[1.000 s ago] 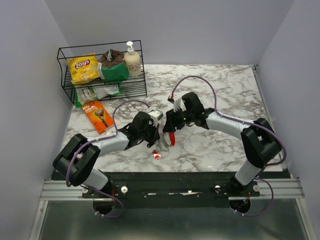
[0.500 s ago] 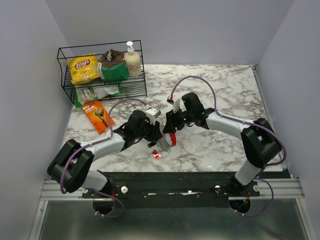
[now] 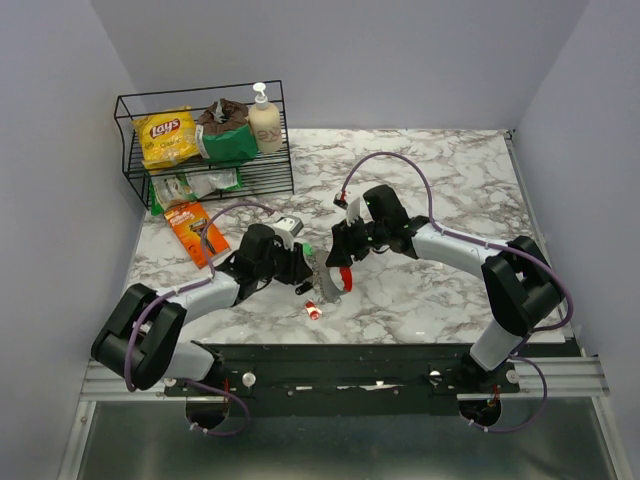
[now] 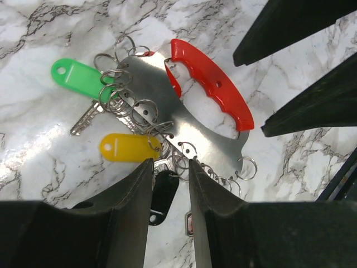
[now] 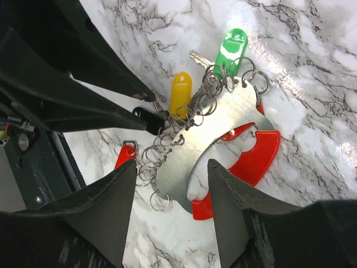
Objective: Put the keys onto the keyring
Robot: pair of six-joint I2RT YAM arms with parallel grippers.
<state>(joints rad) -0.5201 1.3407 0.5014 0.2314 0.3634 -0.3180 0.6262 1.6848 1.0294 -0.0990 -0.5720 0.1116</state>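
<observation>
Mid-threading: keyring flat on tabletop, green key and yellow key apparently on its rings, red key loose just beside; left fingers parted and empty, right fingers parted astride plate end; next likely pick red key, thread onto a ring.

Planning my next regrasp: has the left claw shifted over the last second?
Yes. The left claw has backed off leftward, away from the keyring and closer to the orange razor pack.
</observation>
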